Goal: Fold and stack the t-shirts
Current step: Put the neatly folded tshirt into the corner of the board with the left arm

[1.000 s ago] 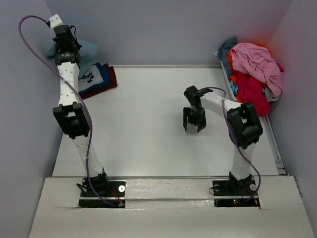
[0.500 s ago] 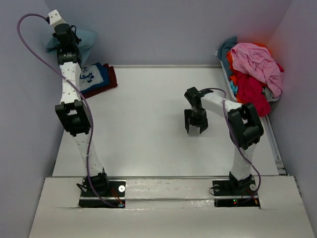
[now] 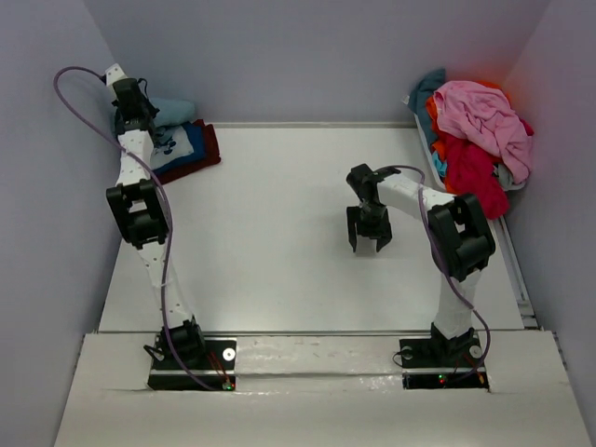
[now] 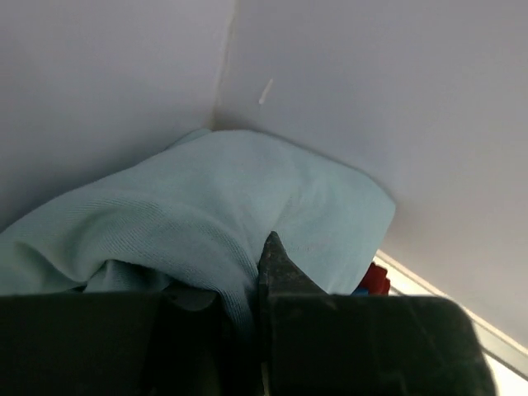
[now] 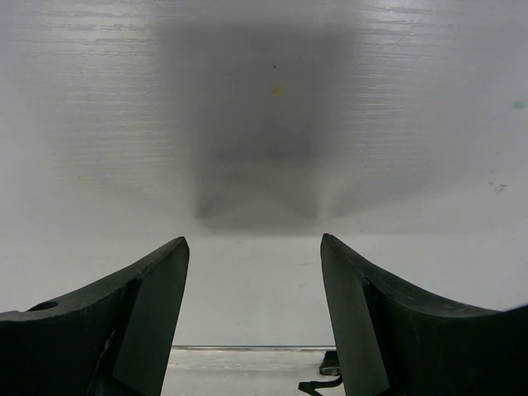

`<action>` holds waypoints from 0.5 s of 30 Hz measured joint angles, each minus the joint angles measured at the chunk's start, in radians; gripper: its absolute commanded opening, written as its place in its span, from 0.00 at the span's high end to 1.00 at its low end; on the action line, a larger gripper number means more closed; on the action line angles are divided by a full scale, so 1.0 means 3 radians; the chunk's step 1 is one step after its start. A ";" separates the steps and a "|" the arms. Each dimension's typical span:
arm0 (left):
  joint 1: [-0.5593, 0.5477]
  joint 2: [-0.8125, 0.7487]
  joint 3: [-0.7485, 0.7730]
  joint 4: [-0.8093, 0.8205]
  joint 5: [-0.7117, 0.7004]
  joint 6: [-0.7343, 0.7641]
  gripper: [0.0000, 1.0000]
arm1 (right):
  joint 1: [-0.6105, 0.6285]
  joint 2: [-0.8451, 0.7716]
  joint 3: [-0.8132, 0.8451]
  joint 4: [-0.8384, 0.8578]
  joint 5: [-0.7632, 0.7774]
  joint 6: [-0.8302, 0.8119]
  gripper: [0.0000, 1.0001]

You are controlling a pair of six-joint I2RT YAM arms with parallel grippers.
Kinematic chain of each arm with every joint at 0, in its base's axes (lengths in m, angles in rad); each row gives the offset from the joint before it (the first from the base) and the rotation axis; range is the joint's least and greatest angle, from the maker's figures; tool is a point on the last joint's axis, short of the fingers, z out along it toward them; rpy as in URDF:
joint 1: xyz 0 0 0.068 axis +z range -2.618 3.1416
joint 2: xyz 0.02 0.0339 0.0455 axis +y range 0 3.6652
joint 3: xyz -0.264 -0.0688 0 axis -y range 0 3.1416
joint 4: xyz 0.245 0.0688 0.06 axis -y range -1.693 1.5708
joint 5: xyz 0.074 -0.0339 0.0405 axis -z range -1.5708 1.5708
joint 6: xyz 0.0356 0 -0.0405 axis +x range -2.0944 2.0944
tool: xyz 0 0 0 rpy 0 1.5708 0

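My left gripper (image 3: 142, 119) is shut on a pale teal t-shirt (image 3: 172, 110) at the far left corner, over a small stack of folded tees: a blue one with white print (image 3: 175, 144) on a dark red one (image 3: 203, 154). In the left wrist view the teal cloth (image 4: 206, 214) fills much of the lower frame and runs between the shut fingers (image 4: 280, 264). My right gripper (image 3: 369, 239) hangs open and empty over the bare table; its fingers (image 5: 148, 305) frame only tabletop. A heap of unfolded tees, pink (image 3: 480, 116), red (image 3: 480, 172) and orange, lies at the far right.
The heap sits in a white bin (image 3: 426, 140) against the right wall. Walls close in the table on the left, back and right. The white table (image 3: 270, 242) lies between the two arms.
My left arm has lowered and swung slightly right, bringing the teal t-shirt down onto the folded stack at the far left corner. The right arm has barely moved.
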 measured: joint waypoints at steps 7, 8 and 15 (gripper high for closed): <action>0.0013 -0.0685 -0.0969 0.0131 0.0075 -0.0014 0.94 | 0.0000 0.0000 0.0000 -0.0006 -0.0004 0.0004 0.29; 0.0010 -0.0767 -0.1049 0.0128 0.0084 -0.0013 0.94 | 0.0000 0.0000 0.0000 -0.0005 -0.0006 0.0004 0.29; -0.0019 -0.1334 -0.1553 0.0075 0.0188 0.0038 0.94 | 0.0000 -0.0001 -0.0028 0.0069 -0.0094 0.0004 0.29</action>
